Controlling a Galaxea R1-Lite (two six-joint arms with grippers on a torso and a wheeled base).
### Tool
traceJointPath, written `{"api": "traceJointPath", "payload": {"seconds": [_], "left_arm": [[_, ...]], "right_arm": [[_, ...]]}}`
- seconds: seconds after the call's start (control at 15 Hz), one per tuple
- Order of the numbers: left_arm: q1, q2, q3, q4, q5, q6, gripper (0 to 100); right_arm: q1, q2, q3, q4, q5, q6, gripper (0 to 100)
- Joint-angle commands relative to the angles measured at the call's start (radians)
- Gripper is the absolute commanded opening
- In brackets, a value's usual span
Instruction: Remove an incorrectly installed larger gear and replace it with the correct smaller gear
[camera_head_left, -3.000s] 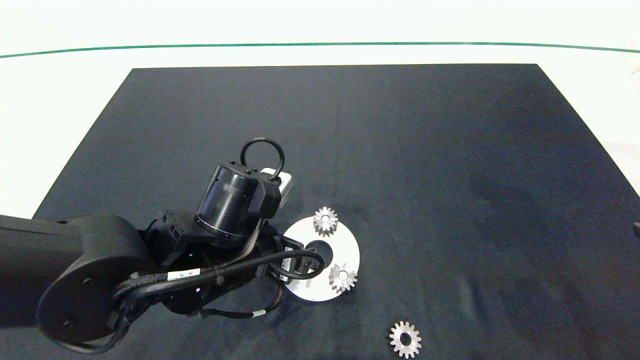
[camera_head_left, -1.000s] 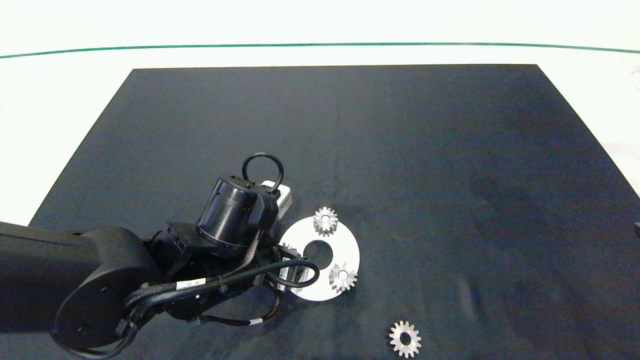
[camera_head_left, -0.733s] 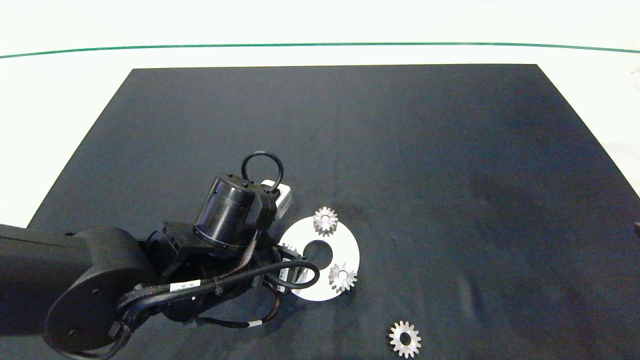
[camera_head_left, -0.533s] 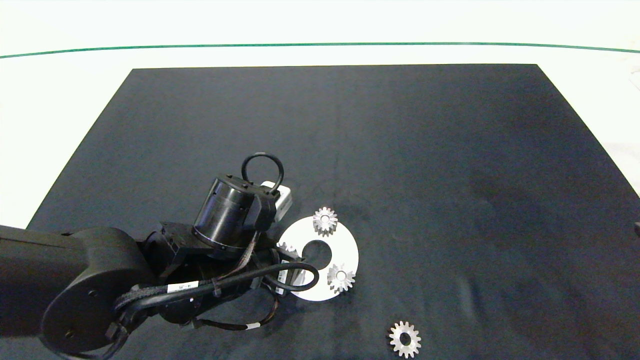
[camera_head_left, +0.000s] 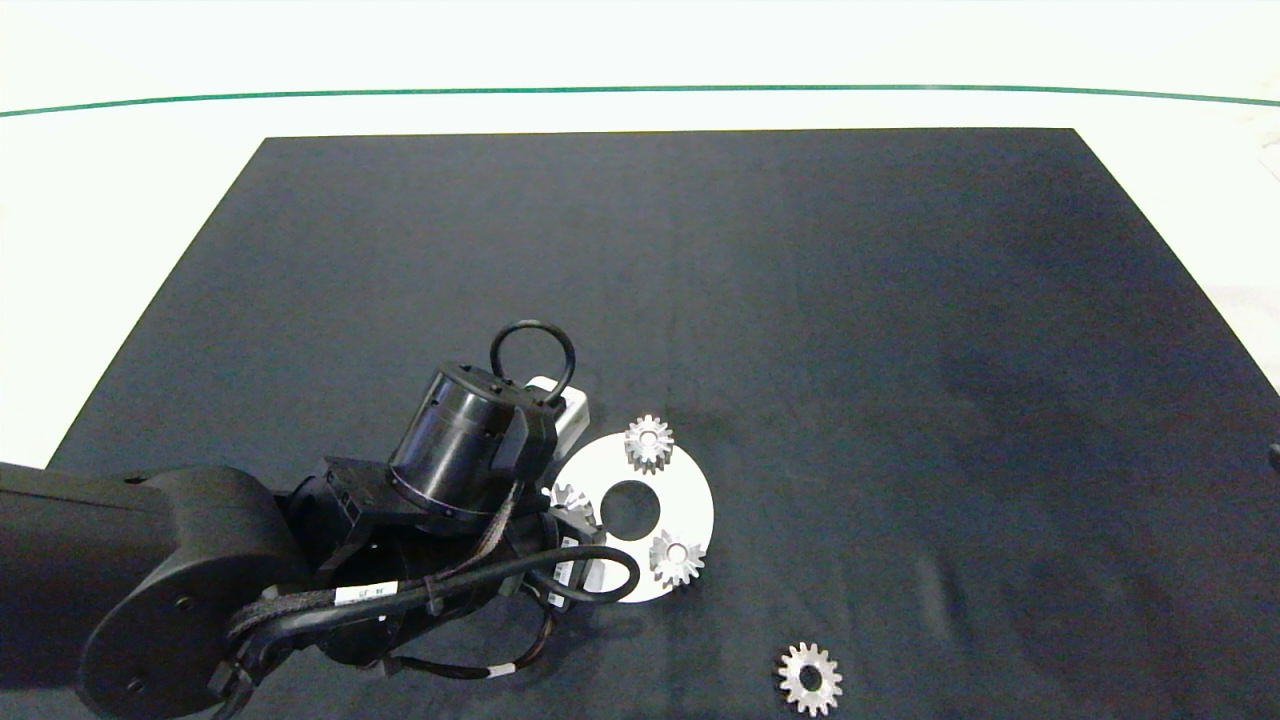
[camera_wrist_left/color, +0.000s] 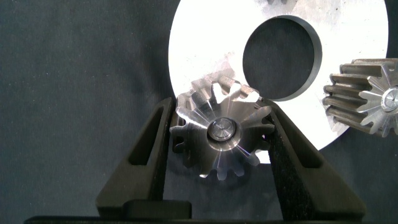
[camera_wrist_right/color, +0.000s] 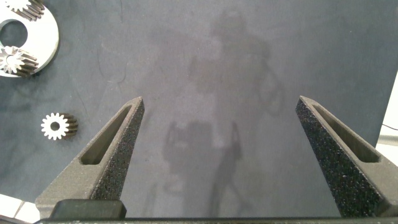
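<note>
The larger gear (camera_wrist_left/color: 221, 138), chunky silver with a small centre hole, is at the rim of the white disc (camera_wrist_left/color: 348, 37), and my left gripper (camera_wrist_left/color: 221, 118) is shut on it, one finger pressed against each side. In the head view only a sliver of the larger gear (camera_head_left: 570, 497) shows beside the left wrist (camera_head_left: 465, 455). Two slightly smaller chunky gears (camera_head_left: 649, 442) (camera_head_left: 676, 558) stand on the disc (camera_head_left: 690, 505). The smaller gear (camera_head_left: 810, 680), chunky with a wide hole, lies on the mat near the front edge. My right gripper (camera_wrist_right/color: 221, 102) hangs open over bare mat at the far right.
A black mat (camera_head_left: 800, 300) covers the white table, with a green line (camera_head_left: 640, 88) along the far side. The left arm (camera_head_left: 150, 570) fills the mat's front left corner. The disc has a wide round centre hole (camera_head_left: 630, 508).
The left wrist has dropped and shifted slightly right. The disc with its two gears has slid a little to the left. More of the larger gear shows beside the wrist.
</note>
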Motion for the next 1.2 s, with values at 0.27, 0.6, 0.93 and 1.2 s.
{"api": "traceJointPath", "payload": {"seconds": [0.27,0.6,0.93,1.2], "left_arm": [[-0.002,0.006,0.004,-0.008,0.002,-0.01,38],[-0.011,0.006,0.01,-0.008,0.002,-0.01,29],[-0.011,0.002,0.012,-0.015,0.002,-0.01,18],[-0.008,-0.002,0.016,-0.035,0.002,-0.008,11]], "right_arm": [[0.001,0.001,0.0,0.003,-0.001,-0.001,100],[0.001,-0.001,0.0,0.003,-0.001,-0.001,100],[0.001,-0.001,0.0,0.003,-0.001,-0.001,100],[0.001,-0.001,-0.002,0.003,-0.001,-0.001,100]]}}
